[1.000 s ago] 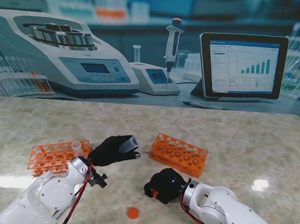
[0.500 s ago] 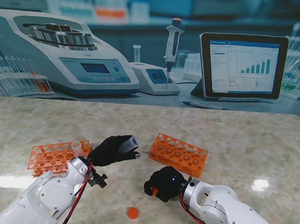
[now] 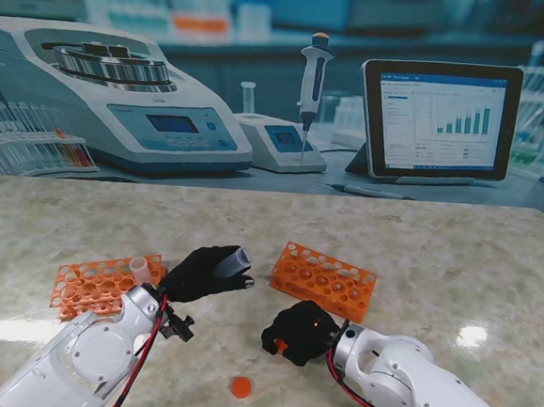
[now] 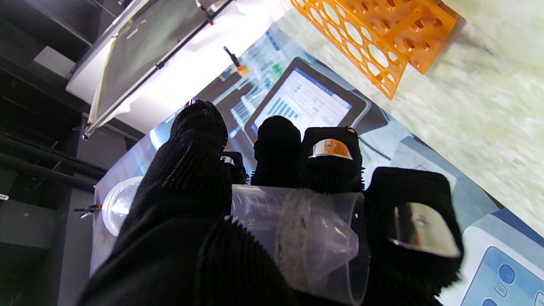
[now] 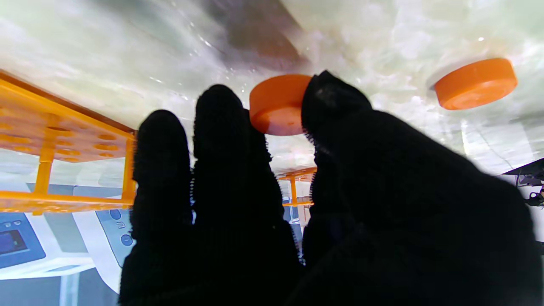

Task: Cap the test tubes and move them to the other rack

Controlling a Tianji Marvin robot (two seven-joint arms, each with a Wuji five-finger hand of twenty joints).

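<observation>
The stand view shows a pale stone table [image 3: 456, 265] with two orange racks on it. The left rack [image 3: 96, 284] lies flat near the left arm, and one clear tube [image 3: 140, 267] stands in it, at the end next to the left hand. The right rack [image 3: 323, 280] sits a bit farther from me, just beyond the right hand and to the right of the left hand. The left hand [image 3: 205, 272] wears a black glove and is lifted over the table between the racks. It holds another clear tube [image 3: 236, 260], and the open end of that tube pokes out past the fingers toward the right rack. In the left wrist view the fingers [image 4: 189, 170] are wrapped around this held tube [image 4: 297, 238], which has no cap on it, and the right rack [image 4: 374, 38] shows past the fingertips. The right hand [image 3: 299, 334] is down low near the table, nearer to me than the right rack. In the right wrist view its thumb and fingers [image 5: 225, 140] pinch a round orange cap [image 5: 276, 104] right at the table top. A second orange cap [image 5: 476, 83] lies flat on the table, apart from the hand. The stand view shows this loose cap [image 3: 241, 387] nearer to me, between the two arms.
</observation>
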